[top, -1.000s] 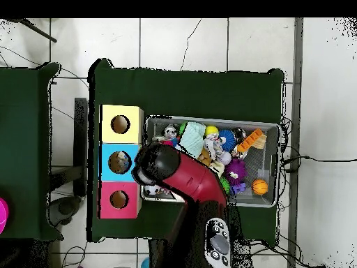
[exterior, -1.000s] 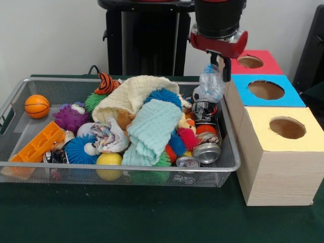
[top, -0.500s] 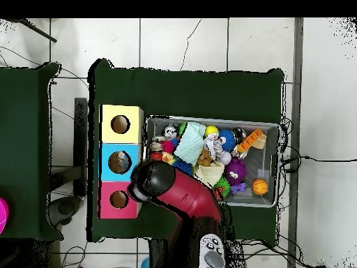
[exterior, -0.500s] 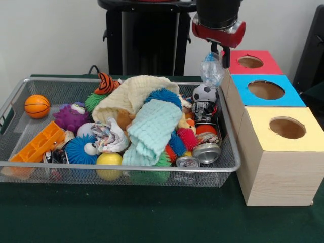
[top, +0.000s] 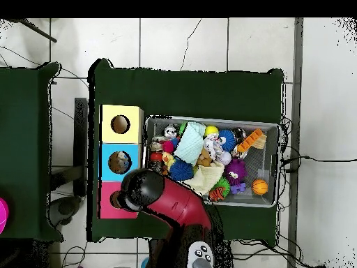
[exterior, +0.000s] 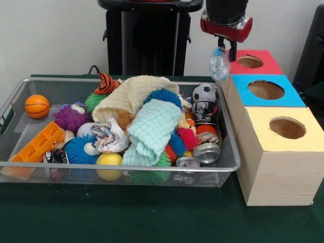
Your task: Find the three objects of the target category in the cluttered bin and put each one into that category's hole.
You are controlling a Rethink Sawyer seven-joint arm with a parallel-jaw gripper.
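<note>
Holding a crumpled clear plastic bottle [exterior: 219,63] pinched in my gripper [exterior: 226,48] at the frame's upper right, I judge it must hang centred over the red box's hole [exterior: 250,62] before I let go. It dangles beside the red box [exterior: 263,67], so I should clear the rim first.

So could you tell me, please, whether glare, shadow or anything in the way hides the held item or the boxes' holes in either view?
Front view: even light, no glare; the crumpled plastic bottle in the gripper is translucent but readable against the wall, and the red box hole is unobstructed. Overhead view: the arm covers the bottle and part of the red box; the blue box and yellow box holes show.
</note>
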